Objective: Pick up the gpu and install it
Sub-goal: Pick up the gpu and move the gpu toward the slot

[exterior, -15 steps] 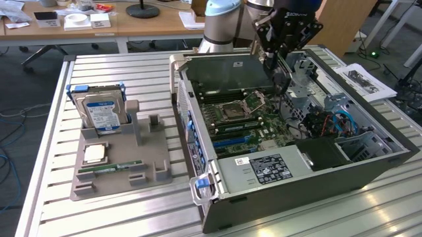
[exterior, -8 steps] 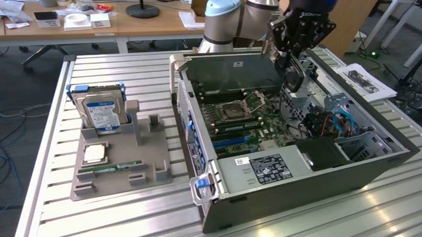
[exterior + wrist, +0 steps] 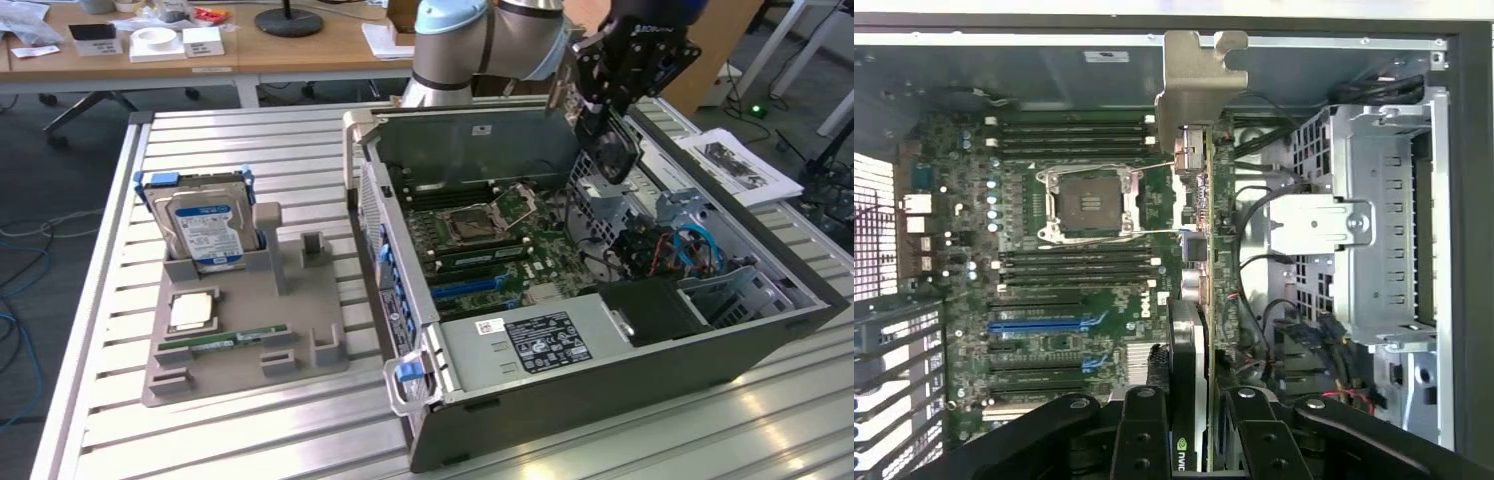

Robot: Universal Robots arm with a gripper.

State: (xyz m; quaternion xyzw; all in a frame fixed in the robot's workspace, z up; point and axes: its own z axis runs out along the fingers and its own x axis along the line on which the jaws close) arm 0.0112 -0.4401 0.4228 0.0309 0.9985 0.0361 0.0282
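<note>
While clenched on the gpu, the pincer has one black finger on each side of the card, which the wrist view shows edge-on. The silvery end bracket is at the end farthest from the fingers.

Exterior view: pincer hangs over the open computer case. The gpu hangs upright beneath it, dark face with a round fan showing. The card is in the air, clear of the motherboard, on the exterior view's right of the CPU socket and near the metal drive cage.

Case lies on its side on the slatted desk. Power supply sits at its near end.

On the exterior view's left of the case is a grey fixture tray. It carries an upright hard drive with a blue-white label and a green RAM stick lying flat.
</note>
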